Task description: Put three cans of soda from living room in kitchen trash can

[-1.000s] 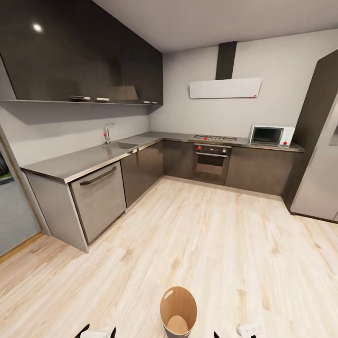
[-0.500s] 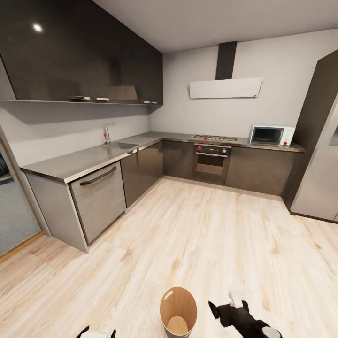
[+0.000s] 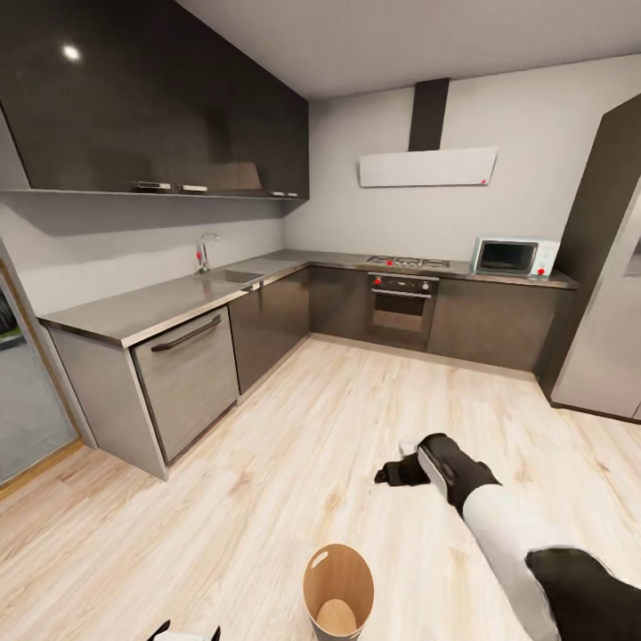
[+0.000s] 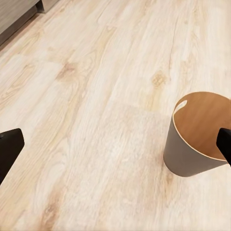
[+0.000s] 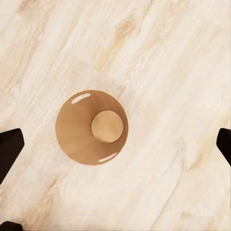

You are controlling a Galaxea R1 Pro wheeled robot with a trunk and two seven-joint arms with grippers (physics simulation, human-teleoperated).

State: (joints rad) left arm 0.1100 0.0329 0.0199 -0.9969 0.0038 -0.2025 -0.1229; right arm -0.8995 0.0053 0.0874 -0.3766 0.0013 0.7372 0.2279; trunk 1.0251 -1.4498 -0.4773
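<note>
The trash can (image 3: 338, 592), light grey with a brown inner wall, stands upright on the pale wood floor at the bottom of the head view. My right gripper (image 3: 389, 474) is raised above the floor just beyond the bin. Its wrist view looks straight down into the trash can (image 5: 91, 127), where I see only the brown bottom. The right gripper (image 5: 115, 149) is open with nothing between its fingers. My left gripper (image 4: 115, 149) is open too, low beside the trash can (image 4: 197, 139). The soda cans are out of view.
Dark cabinets under a grey countertop (image 3: 151, 307) run along the left and back walls. They hold a sink, a built-in oven (image 3: 401, 307) and a white microwave (image 3: 514, 256). A steel fridge (image 3: 610, 338) stands at the right. Pale wood floor (image 3: 356, 427) spreads between them.
My right arm has risen from the bottom edge of the head view, up and forward past the bin. The bin, the left gripper and the camera have stayed put.
</note>
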